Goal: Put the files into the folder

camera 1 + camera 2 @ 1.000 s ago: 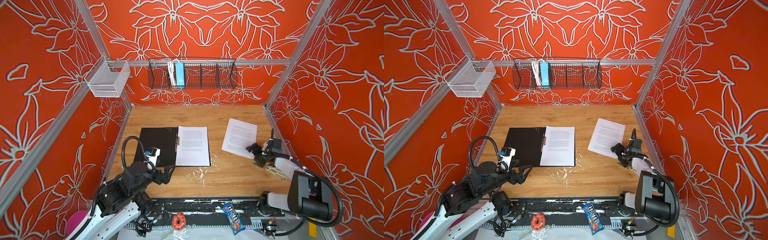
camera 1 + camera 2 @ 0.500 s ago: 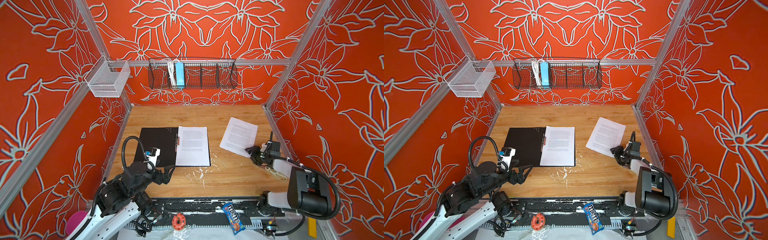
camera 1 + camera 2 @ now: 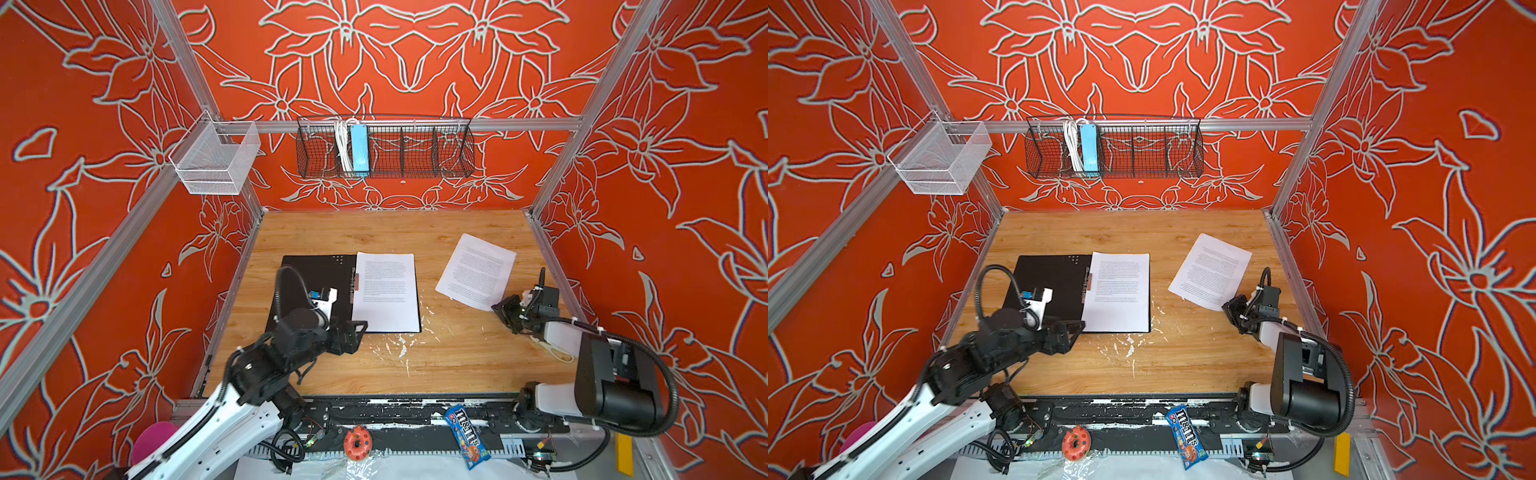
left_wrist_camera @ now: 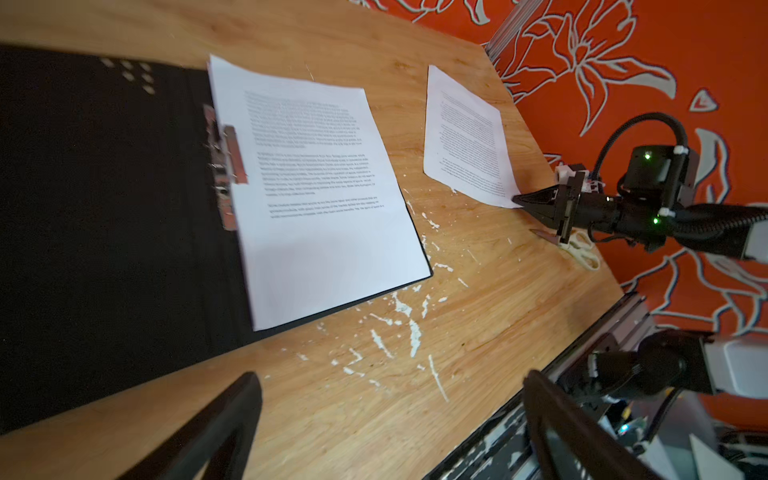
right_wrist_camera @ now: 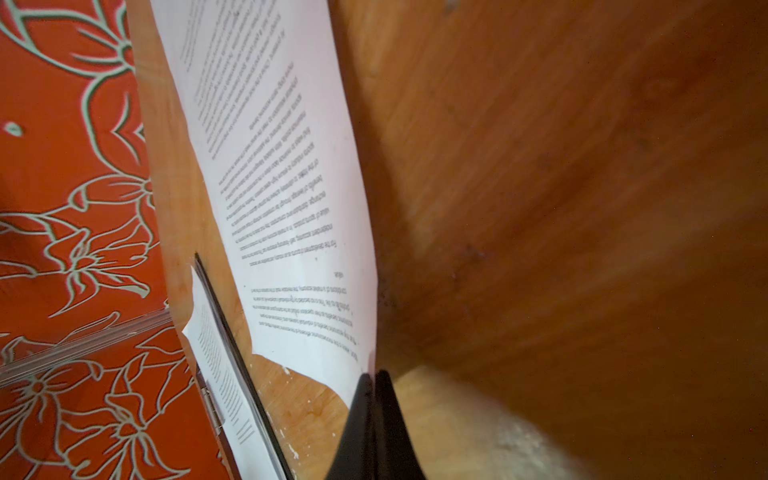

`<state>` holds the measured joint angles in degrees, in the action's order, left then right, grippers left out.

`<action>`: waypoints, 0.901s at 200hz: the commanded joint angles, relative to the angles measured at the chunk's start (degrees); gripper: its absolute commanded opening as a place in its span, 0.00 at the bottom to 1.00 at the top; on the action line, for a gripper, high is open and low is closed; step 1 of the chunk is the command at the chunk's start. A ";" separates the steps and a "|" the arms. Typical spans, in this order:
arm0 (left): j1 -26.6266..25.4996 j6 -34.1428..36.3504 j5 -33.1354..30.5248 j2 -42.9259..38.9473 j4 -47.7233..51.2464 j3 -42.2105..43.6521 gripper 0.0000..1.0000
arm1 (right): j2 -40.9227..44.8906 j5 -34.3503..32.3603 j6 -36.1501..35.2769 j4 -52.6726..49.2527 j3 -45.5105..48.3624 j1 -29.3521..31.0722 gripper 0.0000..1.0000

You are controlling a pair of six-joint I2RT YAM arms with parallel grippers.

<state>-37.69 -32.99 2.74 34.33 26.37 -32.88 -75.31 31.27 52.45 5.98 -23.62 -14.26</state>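
The folder [image 3: 313, 278] [image 3: 1050, 282] lies open at the table's left, black inside up, with a metal clip [image 4: 230, 166] along its spine. One printed sheet [image 3: 386, 291] [image 4: 316, 199] rests on its right half. A second sheet of the files [image 3: 478, 268] [image 3: 1212, 270] [image 5: 282, 166] lies loose and askew at the right. My right gripper [image 3: 497, 307] [image 5: 372, 380] is low over the table, shut on that sheet's near corner. My left gripper [image 3: 359, 328] [image 4: 390, 415] hovers open at the folder's near edge with nothing between its fingers.
White-handled scissors [image 3: 552, 351] [image 4: 582, 253] lie under my right arm near the right wall. A black wire basket [image 3: 415, 149] holding a light-blue power strip [image 3: 359, 149] and a white mesh basket [image 3: 216, 162] hang on the walls. A candy bag [image 3: 467, 436] and a toy donut [image 3: 357, 442] sit on the front rail.
My right gripper has slid in to the loose sheet's near corner and closed on it, nudging the sheet slightly. The left arm has moved to the right and slightly forward.
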 commanded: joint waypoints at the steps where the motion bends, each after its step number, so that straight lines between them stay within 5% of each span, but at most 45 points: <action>1: -2.59 -12.40 5.37 8.02 -21.76 4.24 0.98 | 6.42 0.25 2.53 -3.43 -0.65 0.89 0.00; 34: -14.41 -20.29 -4.59 26.44 -39.34 1.32 0.98 | 19.66 -4.33 6.10 -9.76 0.93 3.59 0.00; 58: -17.58 -27.19 -2.80 41.46 -49.08 -4.20 0.98 | 27.40 -7.50 9.34 -11.64 2.58 5.62 0.00; 126: -19.44 -54.25 1.74 73.76 -75.10 -19.66 0.98 | 33.70 -8.34 12.98 -12.32 5.22 8.11 0.00; 154: -19.52 -60.97 2.93 80.11 -73.66 -25.89 1.00 | 34.82 -7.69 13.42 -12.57 5.72 8.28 0.00; 180: -19.53 -65.31 1.24 83.51 -73.68 -28.91 0.89 | 35.71 -7.23 13.93 -12.36 6.30 8.34 0.00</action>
<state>-57.01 -89.95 4.73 115.94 -43.05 -58.89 -40.73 24.27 64.31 -5.87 -18.46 -6.35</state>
